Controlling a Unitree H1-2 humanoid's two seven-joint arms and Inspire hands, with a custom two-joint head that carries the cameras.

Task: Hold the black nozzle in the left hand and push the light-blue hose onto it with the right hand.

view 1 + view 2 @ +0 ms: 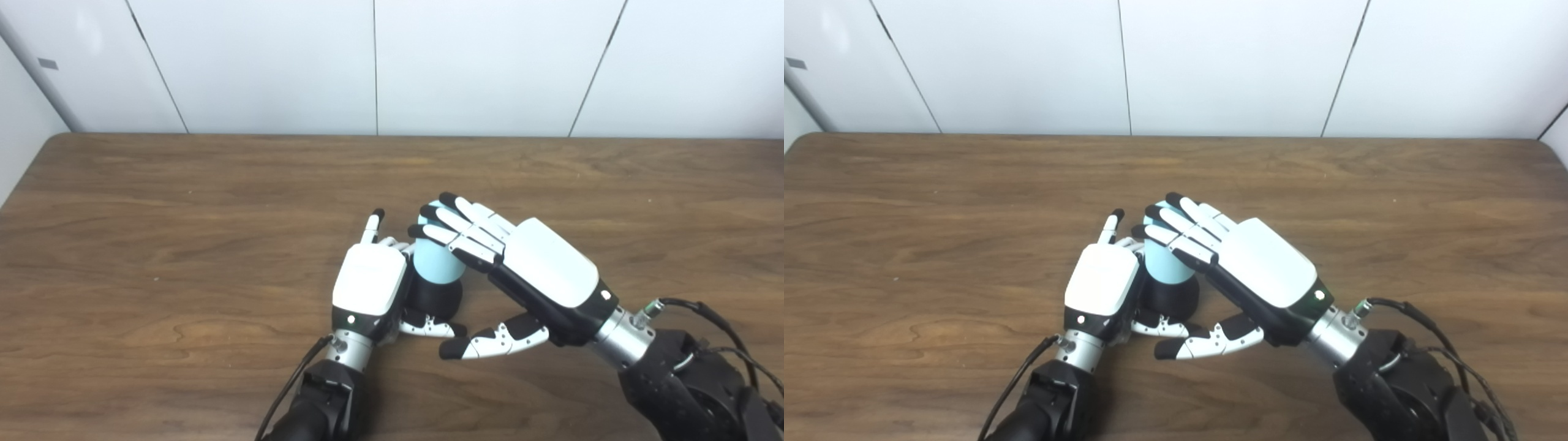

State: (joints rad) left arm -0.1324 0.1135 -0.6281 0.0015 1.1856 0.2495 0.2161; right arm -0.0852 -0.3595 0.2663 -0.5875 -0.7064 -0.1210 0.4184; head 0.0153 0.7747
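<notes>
My left robot hand (pixel 369 283) is wrapped around the black nozzle (pixel 433 298), which stands upright near the front middle of the table (pixel 184 245), with my thumb curled across its base. The light-blue hose (pixel 433 260) sits on top of the nozzle, its lower edge meeting the black body, so I judge the joining largely done. How deep it is seated I cannot tell, since the joint is partly hidden. My right robot hand (pixel 533 269) lies over the hose with its fingers (pixel 456 223) extended across the top and far side and its thumb held clear below, so it is pressing rather than gripping. What seems left is a last firm push, then letting go.
</notes>
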